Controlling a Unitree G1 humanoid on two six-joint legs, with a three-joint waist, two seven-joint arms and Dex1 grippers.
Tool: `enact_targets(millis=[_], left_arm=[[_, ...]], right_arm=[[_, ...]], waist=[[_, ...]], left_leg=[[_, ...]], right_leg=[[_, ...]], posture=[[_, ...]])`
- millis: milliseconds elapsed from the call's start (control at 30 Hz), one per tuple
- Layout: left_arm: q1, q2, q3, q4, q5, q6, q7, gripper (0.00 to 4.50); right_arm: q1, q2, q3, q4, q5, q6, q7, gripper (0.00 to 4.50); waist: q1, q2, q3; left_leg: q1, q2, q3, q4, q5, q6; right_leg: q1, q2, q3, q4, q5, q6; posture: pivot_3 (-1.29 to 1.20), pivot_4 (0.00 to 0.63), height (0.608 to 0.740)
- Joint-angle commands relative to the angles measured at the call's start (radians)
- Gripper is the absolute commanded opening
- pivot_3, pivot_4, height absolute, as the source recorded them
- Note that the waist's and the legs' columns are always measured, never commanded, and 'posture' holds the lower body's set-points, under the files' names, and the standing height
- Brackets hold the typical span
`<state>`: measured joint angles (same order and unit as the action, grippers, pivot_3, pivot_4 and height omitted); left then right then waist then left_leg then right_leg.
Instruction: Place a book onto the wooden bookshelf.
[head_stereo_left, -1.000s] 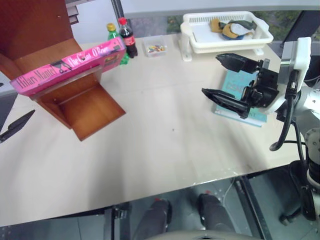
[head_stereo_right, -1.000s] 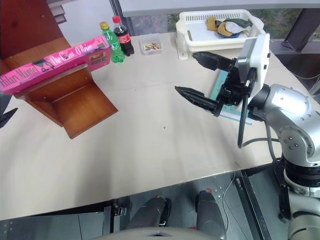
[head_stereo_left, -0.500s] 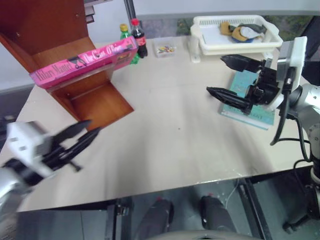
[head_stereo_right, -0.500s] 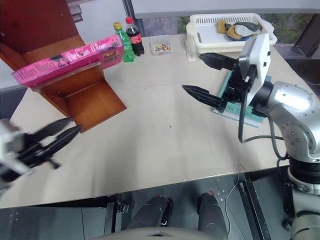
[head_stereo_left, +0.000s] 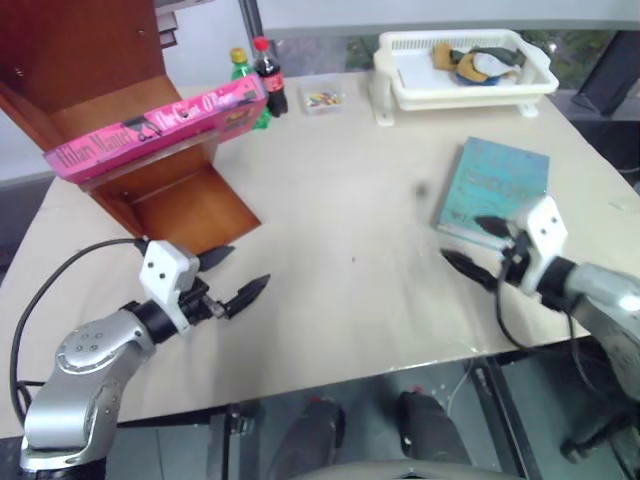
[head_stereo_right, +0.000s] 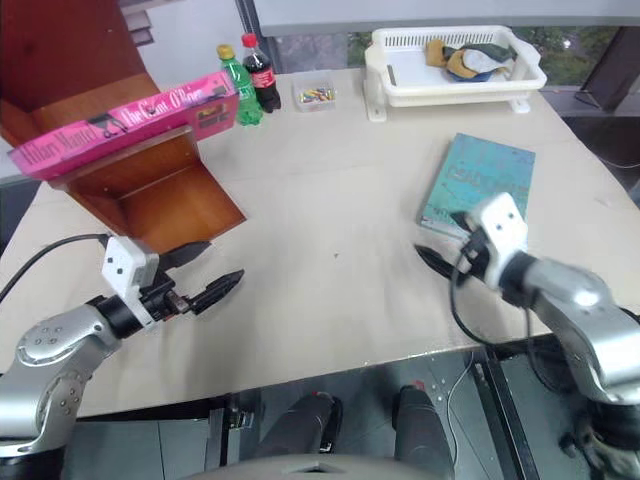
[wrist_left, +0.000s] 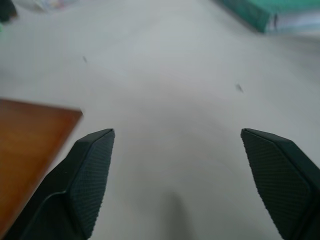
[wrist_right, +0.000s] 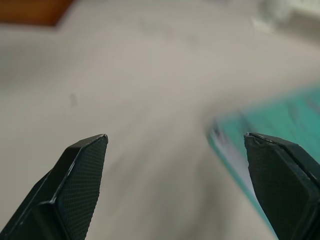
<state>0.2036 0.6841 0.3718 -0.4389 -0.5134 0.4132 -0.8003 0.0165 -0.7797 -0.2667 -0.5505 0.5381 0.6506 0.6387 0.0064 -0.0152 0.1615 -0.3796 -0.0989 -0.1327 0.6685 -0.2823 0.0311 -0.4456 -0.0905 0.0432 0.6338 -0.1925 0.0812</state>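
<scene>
Already shelved: thick bright pink paperback book, lying flat on reddish-brown polished wooden bookshelf. Left gripper and right gripper: jaws apart, empty, low over beige table. Judged step: placement done. Next: none.

Two books: a pink book and a teal book. Two bottles, one white basket. One wooden bookshelf, one small clear box.

- The wooden bookshelf: polished reddish-brown wood.
- The book resting on it: glossy pink paper cover.
- Table beneath it: matt, smooth, pale.
- Basket: white plastic.
</scene>
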Motion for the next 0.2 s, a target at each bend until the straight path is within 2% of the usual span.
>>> enact_targets(millis=[33, 200], left_arm=[[0.009, 0.033, 0.06, -0.012, -0.024, -0.02, -0.035, 4.4], [0.034, 0.085, 0.137, 0.048, -0.031, -0.028, -0.095, 4.4]], right_arm=[[0.062, -0.039, -0.117, -0.066, 0.007, -0.036, 0.054, 4.5], [0.209, -0.069, -0.282, -0.099, 0.022, -0.035, 0.124, 4.5]], waist=[[0.0, 0.0, 0.0], [0.004, 0.0, 0.0]], left_leg=[[0.001, 0.001, 0.0, 0.0, 0.0, 0.0], [0.001, 0.003, 0.001, 0.001, -0.002, 0.003]], right_leg=[[0.001, 0.001, 0.0, 0.0, 0.0, 0.0], [0.001, 0.003, 0.0, 0.0, 0.0, 0.0]], posture=[[0.0, 0.15, 0.74], [0.0, 0.15, 0.74]])
